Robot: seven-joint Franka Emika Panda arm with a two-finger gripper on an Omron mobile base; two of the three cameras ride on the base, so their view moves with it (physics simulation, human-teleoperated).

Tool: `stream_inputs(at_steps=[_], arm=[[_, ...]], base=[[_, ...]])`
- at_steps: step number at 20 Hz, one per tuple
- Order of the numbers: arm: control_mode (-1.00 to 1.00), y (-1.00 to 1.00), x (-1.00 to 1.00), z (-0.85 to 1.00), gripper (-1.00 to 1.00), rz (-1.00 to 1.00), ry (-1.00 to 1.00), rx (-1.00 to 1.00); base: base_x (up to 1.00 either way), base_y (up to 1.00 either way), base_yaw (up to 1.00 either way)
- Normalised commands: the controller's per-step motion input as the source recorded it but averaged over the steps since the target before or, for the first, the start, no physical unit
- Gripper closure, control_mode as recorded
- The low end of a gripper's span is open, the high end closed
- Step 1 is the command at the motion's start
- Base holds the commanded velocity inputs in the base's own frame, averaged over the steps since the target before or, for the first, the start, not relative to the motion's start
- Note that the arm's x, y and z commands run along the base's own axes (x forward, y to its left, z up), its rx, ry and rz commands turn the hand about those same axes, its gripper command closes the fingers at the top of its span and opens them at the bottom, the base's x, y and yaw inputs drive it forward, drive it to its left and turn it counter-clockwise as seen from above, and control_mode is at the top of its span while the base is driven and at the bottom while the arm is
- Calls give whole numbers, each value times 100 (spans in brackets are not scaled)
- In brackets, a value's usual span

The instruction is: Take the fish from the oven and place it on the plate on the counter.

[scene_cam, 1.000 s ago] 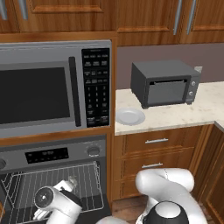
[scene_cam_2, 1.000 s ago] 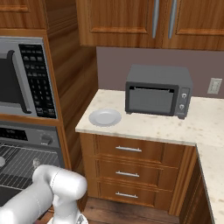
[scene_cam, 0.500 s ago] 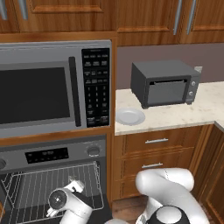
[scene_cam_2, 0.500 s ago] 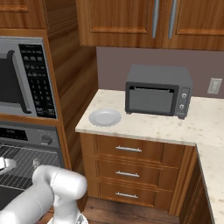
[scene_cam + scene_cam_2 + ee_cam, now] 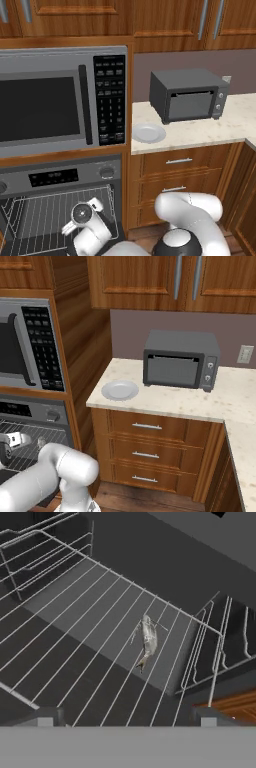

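Note:
The oven (image 5: 60,176) stands open below the microwave, and its wire rack (image 5: 100,627) stretches out under my hand. The fish (image 5: 148,640), small and pale silvery-grey, lies on the rack's wires toward its far right part. My gripper (image 5: 127,719) is open; its two grey fingertips (image 5: 47,717) sit wide apart at the bottom of the hand view, short of the fish and not touching it. In the left base view my hand (image 5: 82,215) hangs in front of the oven's rack. The plate (image 5: 148,133) (image 5: 120,390) rests bare on the counter (image 5: 200,134) (image 5: 200,402).
A dark-grey toaster oven (image 5: 187,95) (image 5: 180,358) sits on the counter right of the plate. The microwave (image 5: 50,105) is built in above the oven. Wooden drawers (image 5: 145,448) run under the counter. Side rack guides (image 5: 220,642) line the oven wall.
My hand has shifted to the right and a little up in front of the oven's rack, and its jaws have spread from part-way to wide. The plate and toaster oven have not moved.

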Motion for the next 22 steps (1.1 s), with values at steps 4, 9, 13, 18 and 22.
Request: stream_inputs(at_steps=[4, 9, 13, 18, 22], arm=[[-100, -14, 10, -41, -100, 0, 0, 22], [-100, -23, 14, -42, -100, 0, -3, 17], [-100, -19, 32, -12, -100, 0, -5, 8], [-100, -3, 38, 1, -100, -4, -1, 9], [-100, 0, 3, 0, -100, -1, 2, 5]], base=[[0, 0, 0], [0, 0, 0], [0, 0, 0], [0, 0, 0], [0, 0, 0]])
